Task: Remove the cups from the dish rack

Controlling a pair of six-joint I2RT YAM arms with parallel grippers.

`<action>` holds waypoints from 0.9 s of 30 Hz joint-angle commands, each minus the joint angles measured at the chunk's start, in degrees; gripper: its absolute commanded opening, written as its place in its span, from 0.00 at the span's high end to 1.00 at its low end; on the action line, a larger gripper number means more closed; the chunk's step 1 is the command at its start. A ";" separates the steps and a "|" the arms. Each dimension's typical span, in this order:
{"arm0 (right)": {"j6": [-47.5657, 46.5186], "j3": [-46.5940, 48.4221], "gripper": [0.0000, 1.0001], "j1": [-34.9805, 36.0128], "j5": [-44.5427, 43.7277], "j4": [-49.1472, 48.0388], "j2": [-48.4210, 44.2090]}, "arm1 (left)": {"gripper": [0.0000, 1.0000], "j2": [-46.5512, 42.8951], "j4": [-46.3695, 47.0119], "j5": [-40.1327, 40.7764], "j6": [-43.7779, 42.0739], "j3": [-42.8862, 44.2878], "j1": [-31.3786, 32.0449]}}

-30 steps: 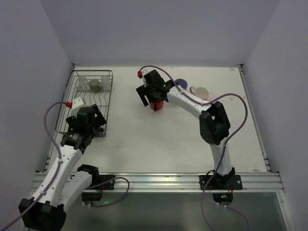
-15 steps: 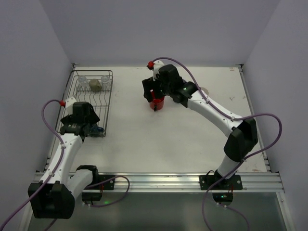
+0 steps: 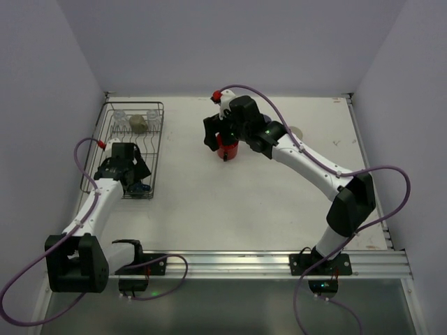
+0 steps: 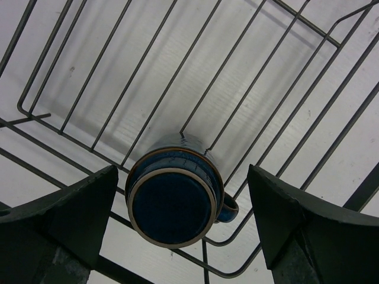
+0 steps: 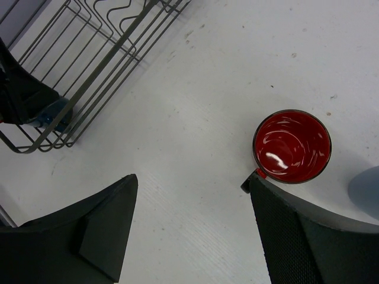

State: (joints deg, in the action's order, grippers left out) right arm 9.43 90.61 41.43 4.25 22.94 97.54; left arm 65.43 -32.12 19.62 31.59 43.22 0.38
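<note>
My left pincer (image 4: pixel 182 177) is down inside the dish rack (image 4: pixel 89 77), jaws spread wide, with the dark blue cup (image 4: pixel 172 204) between them. The cup sits upside down in the rack's near corner, and neither finger touches it. My right pincer (image 5: pixel 192 183) hangs above the table (image 5: pixel 195 106), jaws wide apart and gripping nothing. The red mug (image 5: pixel 292 146) stands upright on the table, just past one fingertip and outside the gap. At the rack's far end, two clear glasses (image 3: pixel 120 115) flank a beige mug (image 3: pixel 138 124).
</note>
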 commanded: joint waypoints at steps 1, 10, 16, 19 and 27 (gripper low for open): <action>0.59 -0.34 0.21 0.41 0.93 -2.46 -2.70 | 0.06 0.40 2.76 -0.63 -1.45 0.29 -0.38; 1.20 -1.48 0.21 0.67 1.55 -3.51 -3.93 | 0.37 2.60 4.96 -1.60 -1.18 -1.21 -0.38; 2.08 -2.10 0.22 1.11 2.60 -4.48 -6.39 | 0.62 0.58 5.84 -1.95 -1.53 -1.04 -2.14; 3.05 -3.85 0.22 1.28 3.92 -6.32 -8.15 | 0.75 -2.83 6.36 -1.78 -1.62 -0.42 -2.14; 15.86 -14.57 0.20 1.46 12.69 -20.72 -14.65 | 0.85 -10.75 9.35 -2.65 -0.57 2.92 -2.14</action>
State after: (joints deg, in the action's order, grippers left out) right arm 17.58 79.31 42.48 10.63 12.45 86.13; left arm 57.41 -27.88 17.63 30.46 42.57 -1.39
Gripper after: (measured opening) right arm 0.794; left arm 0.677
